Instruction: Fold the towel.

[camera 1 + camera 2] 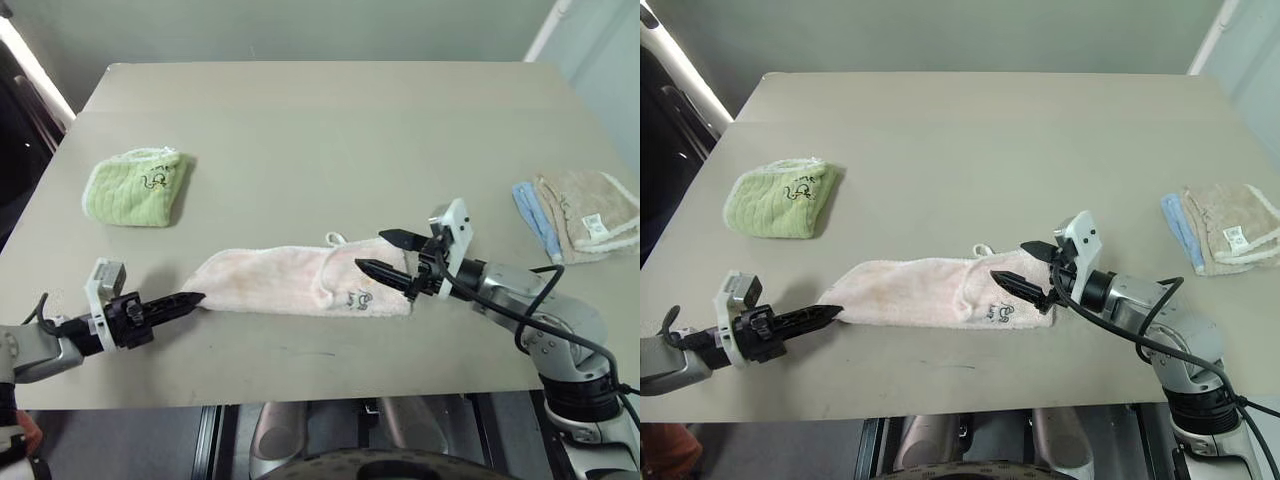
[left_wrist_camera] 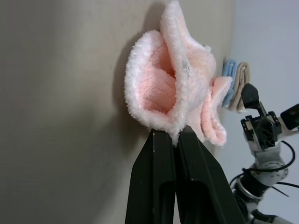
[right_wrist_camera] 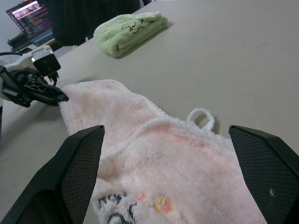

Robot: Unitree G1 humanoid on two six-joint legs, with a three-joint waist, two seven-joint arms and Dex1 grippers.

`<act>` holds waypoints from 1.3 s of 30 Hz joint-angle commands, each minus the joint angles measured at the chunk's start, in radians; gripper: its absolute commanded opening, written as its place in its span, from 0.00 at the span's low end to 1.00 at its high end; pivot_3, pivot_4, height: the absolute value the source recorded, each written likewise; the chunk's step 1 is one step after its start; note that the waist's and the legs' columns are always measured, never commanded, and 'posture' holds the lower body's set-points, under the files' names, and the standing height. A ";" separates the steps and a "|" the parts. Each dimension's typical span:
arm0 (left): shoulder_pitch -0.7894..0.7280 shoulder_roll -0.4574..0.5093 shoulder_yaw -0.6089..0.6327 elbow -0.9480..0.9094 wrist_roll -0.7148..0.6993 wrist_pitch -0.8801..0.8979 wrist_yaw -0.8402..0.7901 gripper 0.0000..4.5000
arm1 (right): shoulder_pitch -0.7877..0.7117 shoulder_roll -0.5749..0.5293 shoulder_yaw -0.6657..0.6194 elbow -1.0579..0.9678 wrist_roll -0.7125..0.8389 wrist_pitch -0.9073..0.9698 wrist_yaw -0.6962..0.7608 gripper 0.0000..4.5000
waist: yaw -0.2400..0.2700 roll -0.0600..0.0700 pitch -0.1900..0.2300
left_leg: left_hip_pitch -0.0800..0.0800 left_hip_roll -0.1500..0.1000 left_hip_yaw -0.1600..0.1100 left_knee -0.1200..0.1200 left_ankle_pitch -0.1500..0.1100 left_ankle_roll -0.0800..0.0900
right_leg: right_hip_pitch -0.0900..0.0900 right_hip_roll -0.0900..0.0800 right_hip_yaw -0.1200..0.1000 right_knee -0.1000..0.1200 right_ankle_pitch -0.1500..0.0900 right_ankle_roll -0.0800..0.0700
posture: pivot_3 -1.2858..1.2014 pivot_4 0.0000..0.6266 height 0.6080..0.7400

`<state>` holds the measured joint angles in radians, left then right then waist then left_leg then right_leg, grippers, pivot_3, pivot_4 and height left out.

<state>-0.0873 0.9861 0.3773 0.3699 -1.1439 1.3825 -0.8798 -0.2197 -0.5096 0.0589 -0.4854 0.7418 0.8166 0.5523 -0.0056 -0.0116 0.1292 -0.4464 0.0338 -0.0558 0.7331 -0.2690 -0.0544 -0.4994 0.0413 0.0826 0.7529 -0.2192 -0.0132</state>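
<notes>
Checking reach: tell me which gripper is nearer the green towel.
Left. The left gripper sits below the green towel, shut on the pink towel; the right gripper hovers far across.

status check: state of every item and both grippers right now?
pink towel: folded into a long strip, flat on the table
left gripper: shut on the towel's end
right gripper: open, over the towel's other end
green towel: folded, untouched
beige and blue cloths: stacked at the table edge
</notes>
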 commanded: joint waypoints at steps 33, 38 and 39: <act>-0.600 -0.225 -0.143 -0.376 -0.049 0.226 -0.024 0.00 | 0.053 -0.056 -0.150 -0.104 0.046 0.027 -0.009 1.00 | 0.016 -0.007 0.000 | -0.004 0.004 -0.021 0.005 -0.001 0.017 | 0.016 0.017 0.001 -0.022 -0.004 0.012 | 0.52 0.24 0.68; -0.604 -0.261 -0.238 -0.403 -0.019 0.199 -0.039 0.00 | 0.069 -0.068 -0.192 -0.112 0.050 0.031 -0.028 1.00 | 0.017 -0.007 0.000 | 0.001 0.003 -0.020 0.006 0.000 0.018 | 0.021 0.017 0.001 -0.022 -0.002 0.008 | 0.52 0.24 0.68; -0.609 -0.281 -0.257 -0.394 -0.012 0.191 -0.037 0.00 | 0.073 -0.070 -0.203 -0.113 0.052 0.032 -0.033 1.00 | 0.018 -0.008 0.001 | 0.003 0.003 -0.020 0.006 0.000 0.018 | 0.024 0.017 0.001 -0.022 -0.002 0.008 | 0.52 0.24 0.68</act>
<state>-0.6753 0.7158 0.1343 -0.0031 -1.1601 1.5922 -0.9091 -0.1457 -0.5678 -0.1035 -0.5617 0.7746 0.8500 0.5301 0.0125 -0.0192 0.1301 -0.4405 0.0365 -0.0764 0.7387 -0.2691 -0.0364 -0.4727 0.0580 0.0837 0.7309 -0.2215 -0.0048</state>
